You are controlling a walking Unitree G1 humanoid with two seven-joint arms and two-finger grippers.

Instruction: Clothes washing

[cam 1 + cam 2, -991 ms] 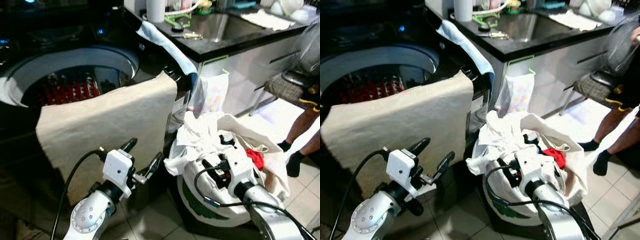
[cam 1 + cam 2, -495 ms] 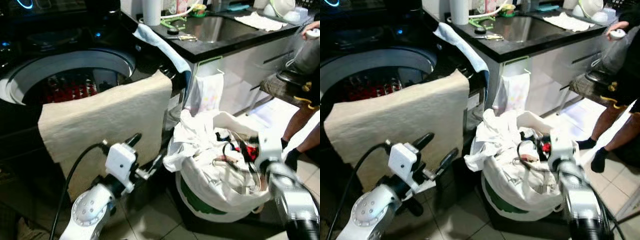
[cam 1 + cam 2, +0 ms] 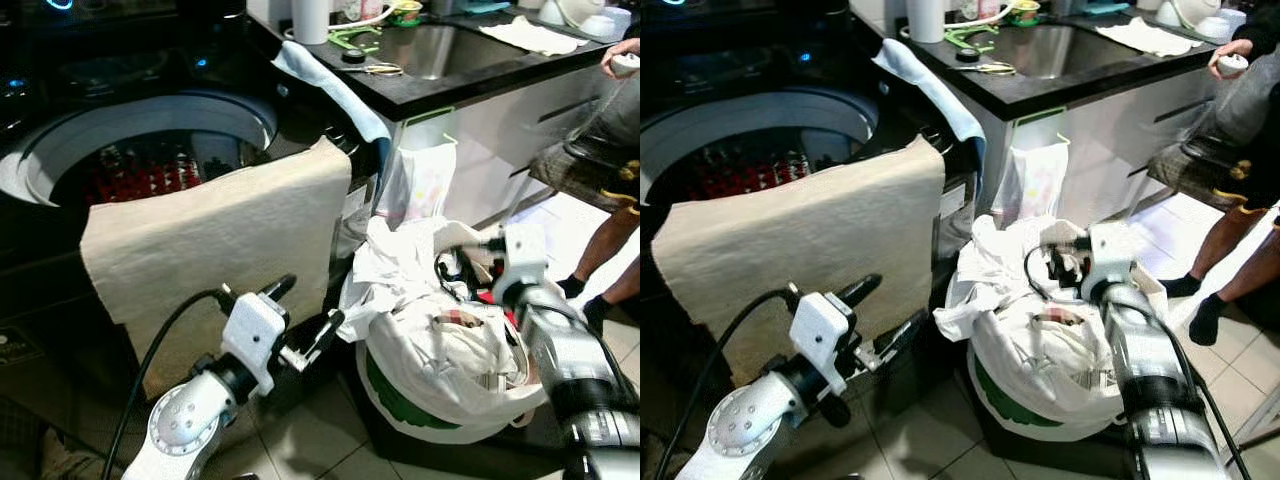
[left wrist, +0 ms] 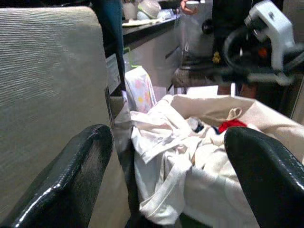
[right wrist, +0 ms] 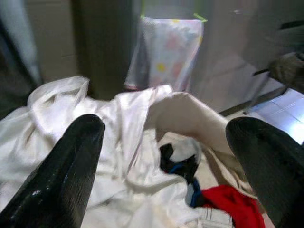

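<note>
Both grippers spread beside laundry bag (image 3: 440,370)

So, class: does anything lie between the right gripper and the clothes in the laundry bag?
Nothing visible does. The right gripper hangs open just above the laundry bag, with white clothes and a red garment exposed directly beneath it.
</note>
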